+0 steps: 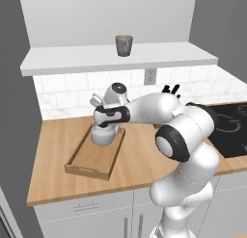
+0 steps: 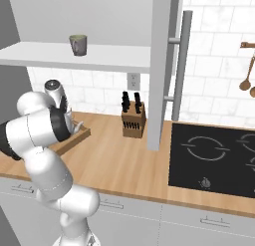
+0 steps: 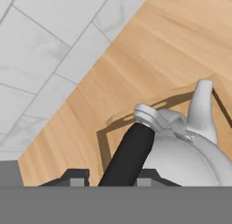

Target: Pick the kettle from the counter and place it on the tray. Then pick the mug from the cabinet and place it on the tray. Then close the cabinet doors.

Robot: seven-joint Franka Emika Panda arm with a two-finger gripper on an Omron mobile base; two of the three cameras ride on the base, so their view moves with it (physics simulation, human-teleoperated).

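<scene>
Kettle (image 3: 181, 159) sits over the far end of the tray (image 1: 84, 160) on the counter (image 1: 140, 160), with the gripper (image 3: 108, 180) above it, its two fingers set either side of the black handle and clamped on it. Mug (image 1: 123, 45) stands on the open cabinet (image 1: 72, 63) shelf, well above.

Even, bright, flat rendered light falls across the scene, without glare. Soft shadows lie under the open cabinet's shelf (image 1: 120, 59) on the tiled wall, and the kettle (image 3: 181, 159) throws no crisp dark shadow onto the wooden counter (image 3: 136, 73) in the hand view. Edges are slightly jagged and textures soft; straight lines stay straight, with no motion blur.
</scene>
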